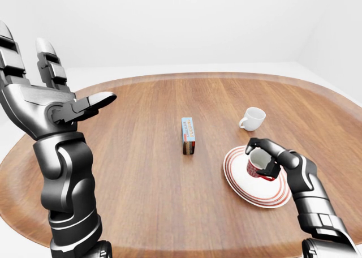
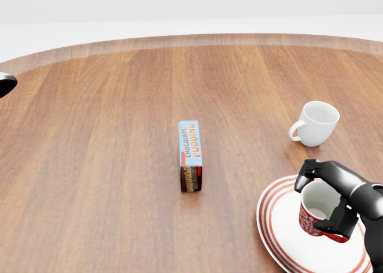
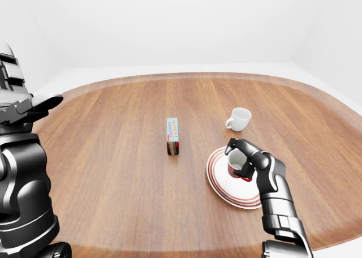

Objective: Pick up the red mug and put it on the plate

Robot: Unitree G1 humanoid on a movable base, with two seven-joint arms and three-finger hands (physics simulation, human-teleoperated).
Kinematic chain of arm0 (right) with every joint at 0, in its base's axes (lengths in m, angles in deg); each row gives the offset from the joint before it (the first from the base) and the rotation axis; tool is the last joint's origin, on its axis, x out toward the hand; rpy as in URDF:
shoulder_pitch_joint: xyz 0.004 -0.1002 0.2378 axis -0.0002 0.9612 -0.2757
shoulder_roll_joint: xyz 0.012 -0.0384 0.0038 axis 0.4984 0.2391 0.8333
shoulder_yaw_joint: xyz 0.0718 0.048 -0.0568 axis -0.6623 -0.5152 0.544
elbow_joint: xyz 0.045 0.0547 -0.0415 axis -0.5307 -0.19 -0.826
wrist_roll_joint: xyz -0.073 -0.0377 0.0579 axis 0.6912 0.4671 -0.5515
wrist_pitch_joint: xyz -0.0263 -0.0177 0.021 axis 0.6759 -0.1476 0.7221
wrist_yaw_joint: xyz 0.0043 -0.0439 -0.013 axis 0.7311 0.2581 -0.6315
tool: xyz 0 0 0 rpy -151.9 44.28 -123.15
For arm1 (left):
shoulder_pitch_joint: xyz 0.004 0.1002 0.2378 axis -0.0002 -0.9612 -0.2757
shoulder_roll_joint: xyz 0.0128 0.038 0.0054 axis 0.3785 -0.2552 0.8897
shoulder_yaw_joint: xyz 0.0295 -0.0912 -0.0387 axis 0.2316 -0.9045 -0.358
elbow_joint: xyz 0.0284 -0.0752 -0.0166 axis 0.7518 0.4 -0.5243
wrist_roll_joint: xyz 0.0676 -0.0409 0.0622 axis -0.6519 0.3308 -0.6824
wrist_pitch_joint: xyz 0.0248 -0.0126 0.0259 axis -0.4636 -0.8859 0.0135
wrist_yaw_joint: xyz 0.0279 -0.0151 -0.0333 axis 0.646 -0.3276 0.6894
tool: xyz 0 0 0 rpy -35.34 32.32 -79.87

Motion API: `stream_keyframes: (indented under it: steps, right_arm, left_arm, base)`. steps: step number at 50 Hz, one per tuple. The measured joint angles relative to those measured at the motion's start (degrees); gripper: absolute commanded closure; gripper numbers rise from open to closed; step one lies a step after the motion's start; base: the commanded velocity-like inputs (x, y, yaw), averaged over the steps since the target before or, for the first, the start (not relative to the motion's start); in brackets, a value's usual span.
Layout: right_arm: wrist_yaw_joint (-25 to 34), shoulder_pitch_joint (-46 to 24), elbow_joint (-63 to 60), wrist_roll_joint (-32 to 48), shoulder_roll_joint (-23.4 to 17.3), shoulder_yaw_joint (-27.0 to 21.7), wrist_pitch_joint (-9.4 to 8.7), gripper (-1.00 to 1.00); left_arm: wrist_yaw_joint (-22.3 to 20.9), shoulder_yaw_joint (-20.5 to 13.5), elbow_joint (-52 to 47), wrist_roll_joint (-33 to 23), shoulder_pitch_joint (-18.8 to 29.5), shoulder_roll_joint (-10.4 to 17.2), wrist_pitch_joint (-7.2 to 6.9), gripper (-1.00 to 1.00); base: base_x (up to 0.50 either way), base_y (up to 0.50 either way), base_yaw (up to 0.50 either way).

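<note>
Head view, right hand [image 2: 326, 204] wrapped round red mug [image 2: 320, 211] over plate [image 2: 281, 237], contact unclear, left hand [image 1: 48, 102] spread wide

The bench [image 2: 108, 165] carried two mugs, one red mug [image 2: 320, 212] and one white mug [image 2: 316, 123], along with one striped plate [image 2: 276, 225] and one pudding box [image 2: 190, 155].
</note>
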Motion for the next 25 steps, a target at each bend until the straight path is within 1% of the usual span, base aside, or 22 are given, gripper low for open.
stream_keyframes:
  steps: [13, 25]
  right_arm:
    - [-2.52, -0.44, -0.37, 0.59, -0.19, -0.35, 0.0, 1.0]
    - [-5.48, -0.37, 1.55, -0.67, 0.54, -0.1, 0.0, 1.0]
  left_arm:
    - [0.03, 0.04, 0.07, -0.08, 0.13, 0.01, 0.0, -0.95]
    - [0.07, 0.01, 0.34, -0.07, 0.47, 0.15, 0.0, -0.95]
  base:
    - [0.0, 0.0, 0.0]
    - [0.0, 0.0, 0.0]
